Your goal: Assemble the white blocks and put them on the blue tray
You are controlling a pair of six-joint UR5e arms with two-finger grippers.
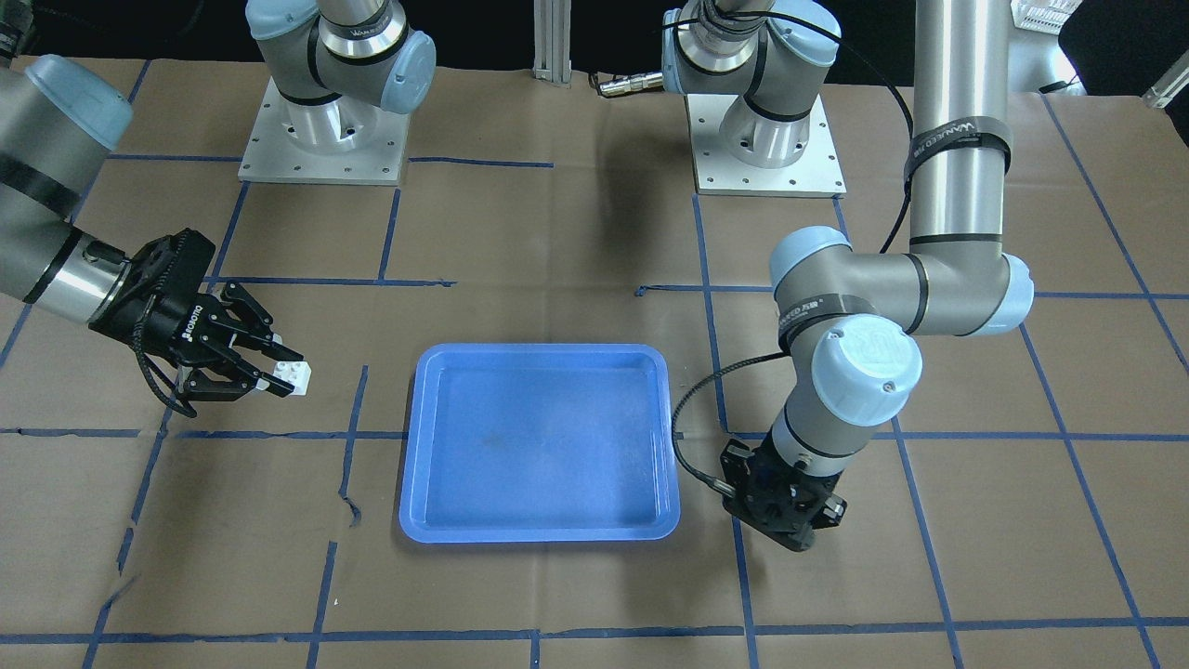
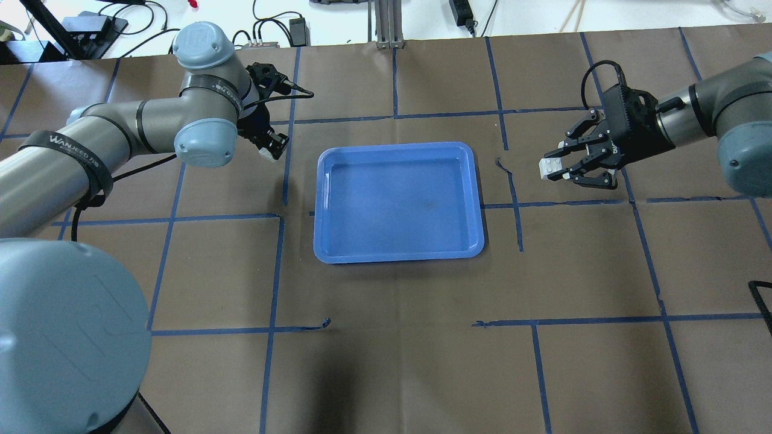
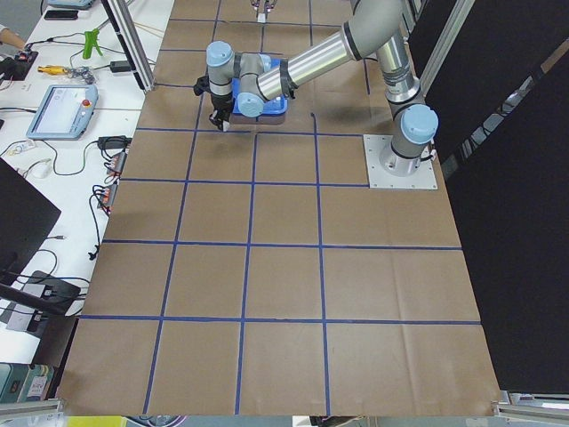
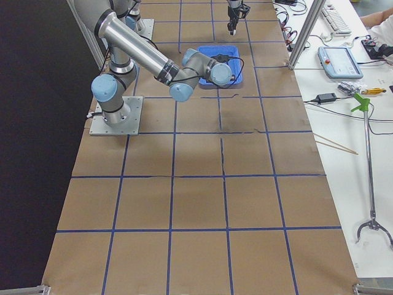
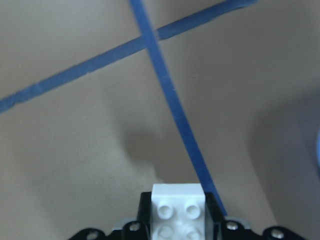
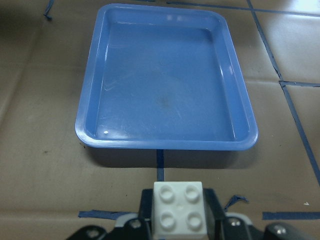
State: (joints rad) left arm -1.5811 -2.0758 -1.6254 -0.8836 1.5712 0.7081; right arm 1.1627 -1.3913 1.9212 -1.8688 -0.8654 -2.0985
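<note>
The left pincer [image 2: 271,149] pinched one white block [image 5: 178,212] just beside the blue tray's [image 2: 398,257] far-left corner. The right pincer [image 2: 562,169] pinched the other white block [image 2: 549,169] well off the tray's right side, so joining them looked to need the arms meeting over it, the left being nearer. The tray, flat on the desk [image 2: 392,361], held nothing.

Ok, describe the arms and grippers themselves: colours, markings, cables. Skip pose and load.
Both the left arm and right arm are silver-grey tubes with pale blue joint caps. A black lettered strap wraps the left arm, and a black cable loops to its wrist. The left gripper and right gripper are black; the right one bears white ROBOTIQ lettering.
</note>
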